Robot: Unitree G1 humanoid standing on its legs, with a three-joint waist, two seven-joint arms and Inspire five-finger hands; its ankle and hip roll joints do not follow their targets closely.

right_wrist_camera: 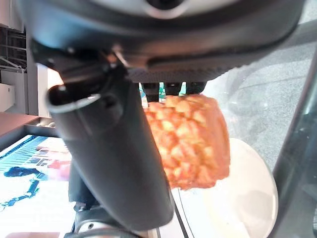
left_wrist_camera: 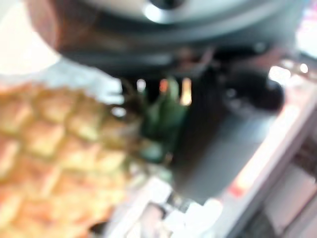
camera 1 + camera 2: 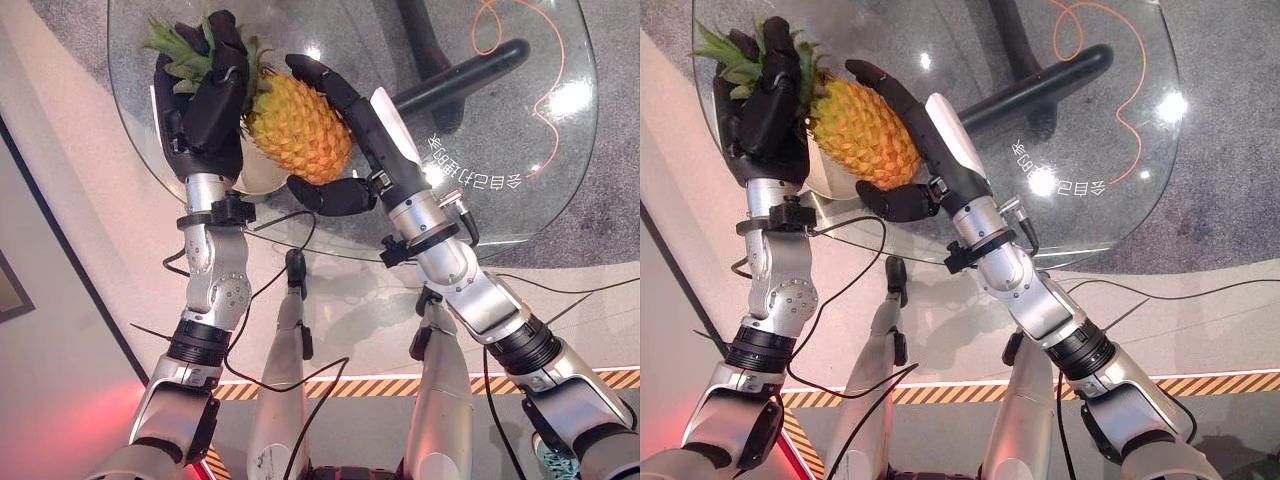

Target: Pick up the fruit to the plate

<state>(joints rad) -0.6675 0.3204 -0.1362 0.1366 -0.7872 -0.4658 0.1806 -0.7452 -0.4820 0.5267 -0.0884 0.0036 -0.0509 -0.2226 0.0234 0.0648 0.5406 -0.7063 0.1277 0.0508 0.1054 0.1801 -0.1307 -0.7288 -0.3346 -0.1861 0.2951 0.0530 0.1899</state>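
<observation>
Together we cradle the pineapple [image 3: 297, 128] over the plate [image 1: 247, 198], left hand [image 3: 205, 110] curled at its crown, right hand [image 3: 345, 130] clasping its stiff, heavy, prickly body.

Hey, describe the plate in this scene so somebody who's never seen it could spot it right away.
Start at the round glass table and go to its near edge, where the left hand and right hand hold a pineapple between them. The plate lies just under that fruit, mostly hidden. It is the one pale, cream-coloured round thing on the glass.
</observation>
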